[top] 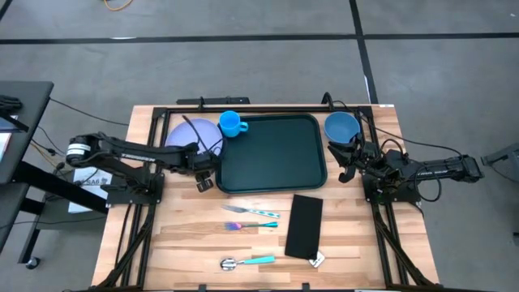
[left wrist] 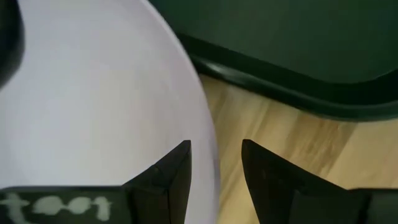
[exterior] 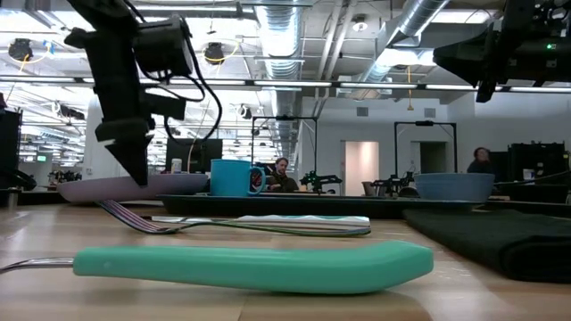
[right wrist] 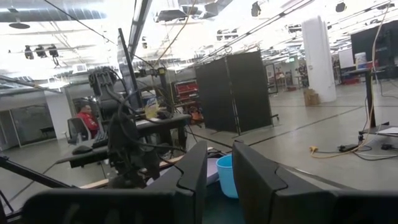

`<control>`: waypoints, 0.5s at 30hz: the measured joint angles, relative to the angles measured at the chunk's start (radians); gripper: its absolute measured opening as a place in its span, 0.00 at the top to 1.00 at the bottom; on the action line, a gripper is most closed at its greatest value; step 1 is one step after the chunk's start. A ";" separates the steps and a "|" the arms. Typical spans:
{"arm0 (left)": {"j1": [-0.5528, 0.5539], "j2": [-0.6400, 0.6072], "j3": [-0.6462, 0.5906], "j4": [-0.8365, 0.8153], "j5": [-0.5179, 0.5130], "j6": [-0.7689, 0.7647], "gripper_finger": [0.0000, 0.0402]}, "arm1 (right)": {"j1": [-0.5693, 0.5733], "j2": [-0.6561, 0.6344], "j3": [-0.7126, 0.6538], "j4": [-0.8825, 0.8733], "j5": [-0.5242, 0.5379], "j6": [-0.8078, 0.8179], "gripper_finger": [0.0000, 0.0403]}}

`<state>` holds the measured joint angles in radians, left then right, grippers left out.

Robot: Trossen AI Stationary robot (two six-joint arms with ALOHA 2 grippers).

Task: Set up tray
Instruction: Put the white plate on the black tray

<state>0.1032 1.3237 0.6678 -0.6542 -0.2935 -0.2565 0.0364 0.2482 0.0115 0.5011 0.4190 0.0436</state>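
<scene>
The lavender plate (top: 188, 131) is best taken squarely by its rim and lifted level onto the dark green tray (top: 272, 154), which lies at the back middle of the worktop. The left hand (left wrist: 216, 177) is parted, straddling the plate's edge. The right hand (top: 347, 166), slightly parted, is held empty beside the tray.

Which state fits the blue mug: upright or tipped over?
Upright: the blue mug shows its round open mouth from above, standing on the tray corner.
</scene>
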 joint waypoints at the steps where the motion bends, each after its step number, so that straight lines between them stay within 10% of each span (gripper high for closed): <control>1: 0.000 0.011 0.000 0.002 0.000 0.000 0.68 | 0.000 0.000 0.000 0.000 -0.001 0.000 0.83; 15: 0.000 0.053 0.000 0.017 -0.008 -0.054 0.68 | 0.000 0.000 0.000 0.000 -0.001 -0.001 0.83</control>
<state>0.1032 1.3769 0.6678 -0.6376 -0.3016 -0.3110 0.0365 0.2481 0.0113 0.5011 0.4179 0.0425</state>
